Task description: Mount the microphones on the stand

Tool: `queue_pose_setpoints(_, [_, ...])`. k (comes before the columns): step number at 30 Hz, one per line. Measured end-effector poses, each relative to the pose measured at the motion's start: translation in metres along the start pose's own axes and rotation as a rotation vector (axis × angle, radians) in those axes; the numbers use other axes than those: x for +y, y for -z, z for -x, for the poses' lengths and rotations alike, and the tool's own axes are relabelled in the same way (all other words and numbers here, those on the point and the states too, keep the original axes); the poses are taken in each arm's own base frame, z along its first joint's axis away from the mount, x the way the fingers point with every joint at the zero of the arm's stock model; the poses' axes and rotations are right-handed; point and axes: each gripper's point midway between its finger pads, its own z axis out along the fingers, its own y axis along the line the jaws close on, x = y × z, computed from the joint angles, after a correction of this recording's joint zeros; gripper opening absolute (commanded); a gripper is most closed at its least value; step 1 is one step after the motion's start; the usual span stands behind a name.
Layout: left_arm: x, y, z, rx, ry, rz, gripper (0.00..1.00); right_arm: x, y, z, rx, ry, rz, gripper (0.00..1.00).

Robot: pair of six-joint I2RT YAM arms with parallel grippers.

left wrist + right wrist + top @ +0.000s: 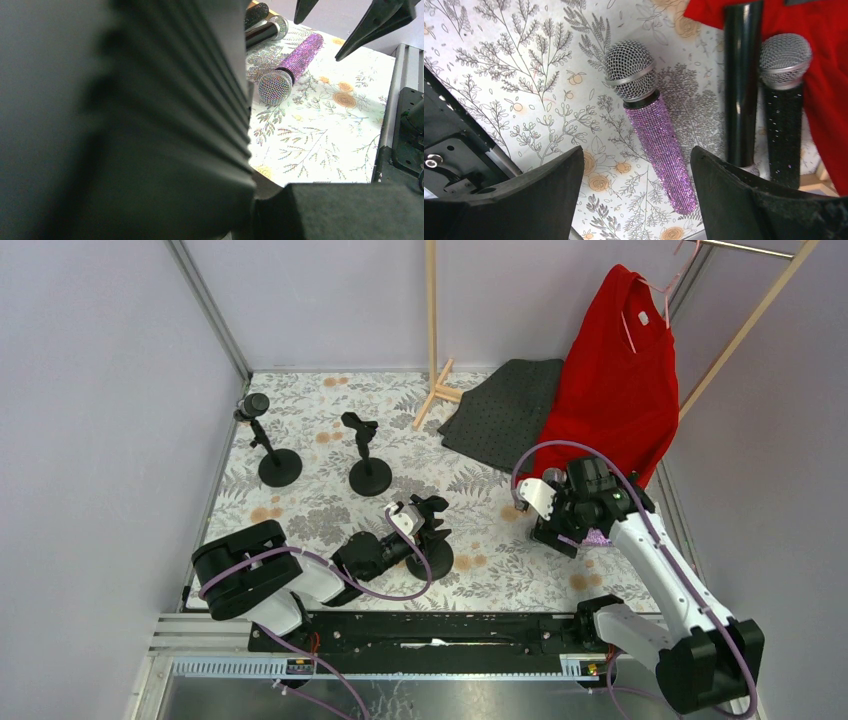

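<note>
Lavender walls close in a counter (480,500) covered with a floral cloth. Over its far right corner a red shirt (615,390) hangs from a wooden rack (433,320), and a dark mat (510,410) lies at the far edge beside it.

Three black stands are on the left half. The far-left stand (278,466) is near the left edge, the middle stand (370,476) is just right of it, and the near stand (438,562) is close to the near edge.

The left end effector (425,515) sits over the near stand. Its wrist view is filled by a blurred dark ridged shape, so we cannot tell whether its fingers are apart or together.

The right end effector (636,152) is spread wide near the right edge. Its two fingers (549,200) straddle the tail of the purple microphone (656,135), and we see no contact.

That microphone lies flat on the cloth, with its mesh head pointing towards the left arm. Just beside it lie the glossy black microphone (741,85) and the glittery black microphone (784,110), both partly on the shirt's hem.
</note>
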Motion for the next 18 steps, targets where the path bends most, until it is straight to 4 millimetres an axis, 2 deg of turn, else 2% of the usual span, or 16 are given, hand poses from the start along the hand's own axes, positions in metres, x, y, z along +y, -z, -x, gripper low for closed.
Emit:
queue_pose_setpoints(6, [0.000,0.001,0.000,-0.003,0.003,-0.001,0.00,0.000,-0.022,-0.012,0.079,0.011,0.070,0.84])
queue_pose_setpoints(13, [-0.001,0.001,0.001,-0.009,0.013,-0.003,0.00,-0.006,-0.035,-0.016,0.108,0.027,0.081,0.84])
queue_pose_setpoints(18, [-0.002,0.001,0.000,-0.011,0.014,-0.013,0.00,0.001,-0.050,-0.026,0.115,0.032,0.092,0.84])
